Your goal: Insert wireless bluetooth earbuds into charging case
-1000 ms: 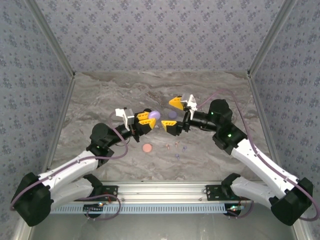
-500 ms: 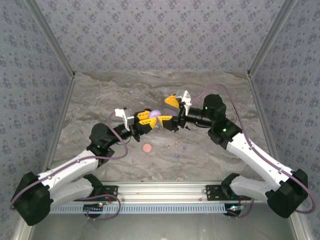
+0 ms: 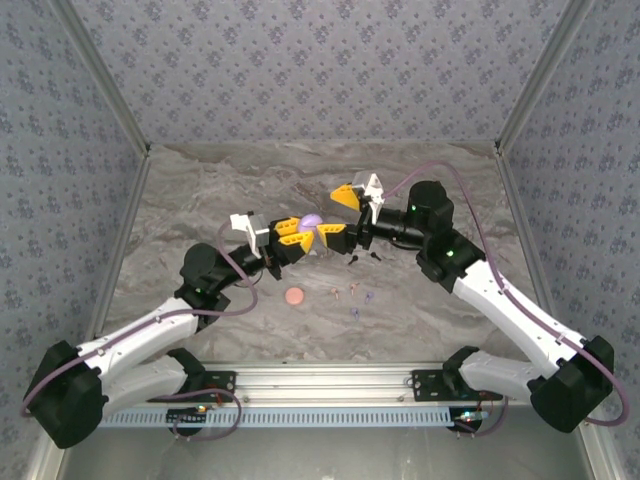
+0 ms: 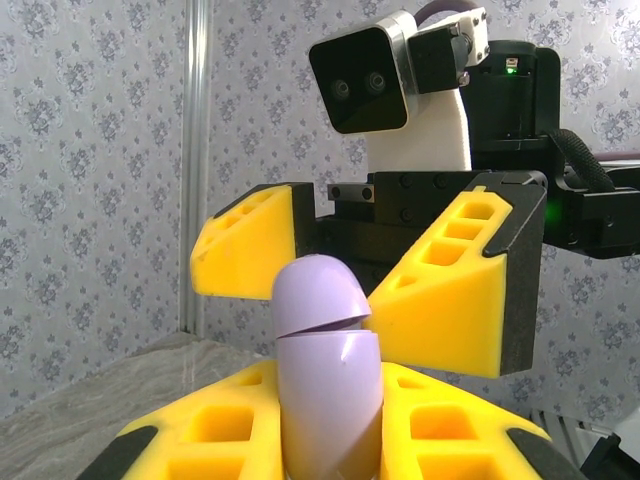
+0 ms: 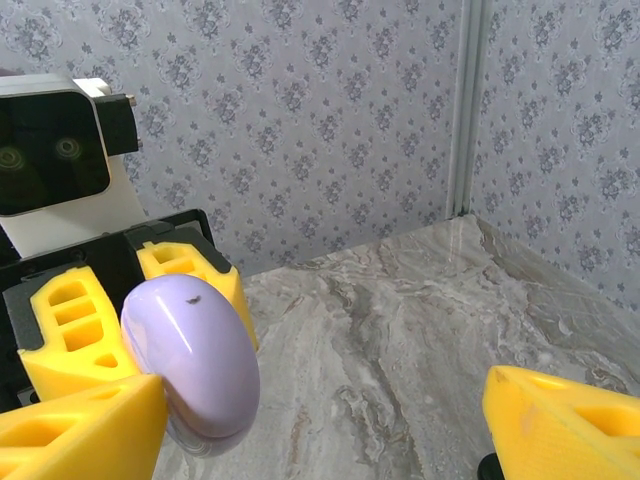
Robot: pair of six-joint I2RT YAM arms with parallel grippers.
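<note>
While the left gripper clamps the case at its base, the right gripper stands wide astride the lid; shell looks light, hard and slippery, so pinch lid by its sides.

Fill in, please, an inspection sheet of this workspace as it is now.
Surface: grey marbled table, no spill seen.
Job's things: lilac charging case held upright above the table, with the seam between lid and body visible; a few tiny pale earbuds loose on the table; two tiny dark earbuds closer to the grippers.
Clutter: one pink round disc, lying flat.
Grippers: left gripper shut on the case; right gripper open, with one finger on each side of the case's top.
Cables: purple cable running along each arm.
Surroundings: patterned walls with metal corner posts.
</note>
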